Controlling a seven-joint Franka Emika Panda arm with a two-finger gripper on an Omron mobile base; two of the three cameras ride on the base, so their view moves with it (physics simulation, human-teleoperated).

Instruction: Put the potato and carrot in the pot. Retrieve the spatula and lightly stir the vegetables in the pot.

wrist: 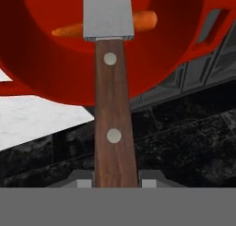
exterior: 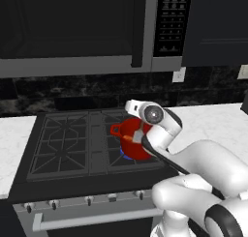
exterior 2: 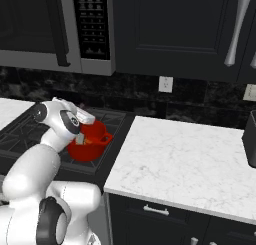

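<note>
Our tool [wrist: 115, 181] pinches the spatula [wrist: 113, 110] by its brown handle. The blade crosses the carrot [wrist: 144, 19] inside the pot [exterior: 133, 139] (on the stove [exterior: 68, 149]), our arm bent above.

This is a home kitchen. A gas stove [exterior: 92, 144] with dark cast-iron grates sits between stretches of white marbled surface [exterior 2: 185, 164], a row of knobs [exterior: 87, 200] and an oven handle along its front. Above it hangs a microwave [exterior: 92, 28] with a button panel, flanked by dark cabinets [exterior 2: 175, 29] with long metal pulls. The backsplash [exterior 2: 200, 101] is black veined stone with a white wall outlet [exterior 2: 165, 84] set into it. A red pot [exterior 2: 90, 141] stands on a burner, and drawers [exterior 2: 155, 211] with small handles run under the surface.
</note>
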